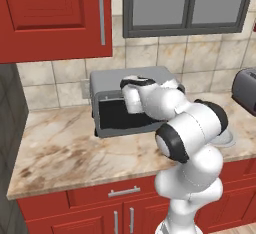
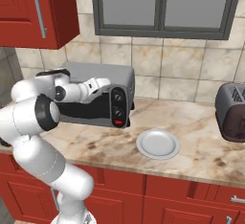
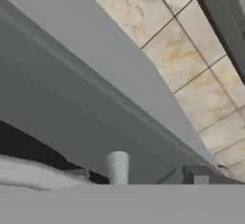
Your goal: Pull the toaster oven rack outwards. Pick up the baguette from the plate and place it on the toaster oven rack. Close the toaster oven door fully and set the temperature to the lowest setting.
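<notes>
The grey toaster oven (image 1: pixel 107 80) (image 2: pixel 98 72) stands against the tiled wall. Its dark glass door (image 1: pixel 117 115) (image 2: pixel 79 110) stands up at the front; whether it sits fully shut I cannot tell. The black control strip (image 2: pixel 118 104) with its red button (image 2: pixel 118 121) is on the oven's right side. My gripper (image 2: pixel 106 82) is at the top of the door, just left of the strip; its jaws are too hidden to read. The hand view looks up along the oven's grey top edge (image 3: pixel 95 89). The plate (image 2: pixel 158 144) (image 1: pixel 229 139) lies bare. Baguette and rack are hidden.
A smaller dark rounded toaster (image 2: pixel 233 110) (image 1: pixel 246 89) stands at the right of the marble counter (image 1: pixel 65 153). Red wall cabinets (image 1: pixel 55 18) hang above left and a grey window frame (image 2: pixel 162 27) is set above the oven. My arm blocks much of the oven in the left base view.
</notes>
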{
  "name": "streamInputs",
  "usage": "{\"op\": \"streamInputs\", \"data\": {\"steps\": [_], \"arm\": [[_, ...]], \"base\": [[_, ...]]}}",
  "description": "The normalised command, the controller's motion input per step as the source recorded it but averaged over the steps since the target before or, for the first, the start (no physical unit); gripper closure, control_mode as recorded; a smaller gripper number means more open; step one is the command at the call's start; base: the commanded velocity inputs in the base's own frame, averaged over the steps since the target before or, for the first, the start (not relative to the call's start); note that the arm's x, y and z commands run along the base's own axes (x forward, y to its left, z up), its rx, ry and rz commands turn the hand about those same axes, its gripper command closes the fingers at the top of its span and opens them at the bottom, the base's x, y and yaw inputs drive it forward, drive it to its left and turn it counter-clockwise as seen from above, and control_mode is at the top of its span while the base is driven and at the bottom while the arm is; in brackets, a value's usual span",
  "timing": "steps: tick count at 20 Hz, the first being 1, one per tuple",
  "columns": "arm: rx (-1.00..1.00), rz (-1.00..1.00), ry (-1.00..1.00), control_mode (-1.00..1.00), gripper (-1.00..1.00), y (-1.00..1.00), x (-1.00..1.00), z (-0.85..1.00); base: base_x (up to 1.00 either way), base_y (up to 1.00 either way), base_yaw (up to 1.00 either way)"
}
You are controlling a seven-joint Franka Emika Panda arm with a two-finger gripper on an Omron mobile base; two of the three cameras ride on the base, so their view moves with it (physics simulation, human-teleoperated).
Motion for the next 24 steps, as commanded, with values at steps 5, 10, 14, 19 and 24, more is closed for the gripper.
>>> {"op": "streamInputs", "data": {"steps": [5,10,14,19,24], "arm": [[-0.10,-0.15,-0.05,-1.00,-1.00,0.10,0.60,0.00],[-0.07,-0.09,0.01,-1.00,-1.00,0.11,0.70,0.07],[0.00,-0.07,0.13,-1.00,-1.00,0.02,0.03,0.50],[0.05,-0.04,0.35,-1.00,-1.00,0.00,-0.53,0.94],[0.00,0.00,0.46,-1.00,-1.00,0.12,-0.14,0.97]], "base": [[0.00,0.00,0.00],[0.00,0.00,0.00],[0.00,0.00,0.00],[0.00,0.00,0.00],[0.00,0.00,0.00]]}}
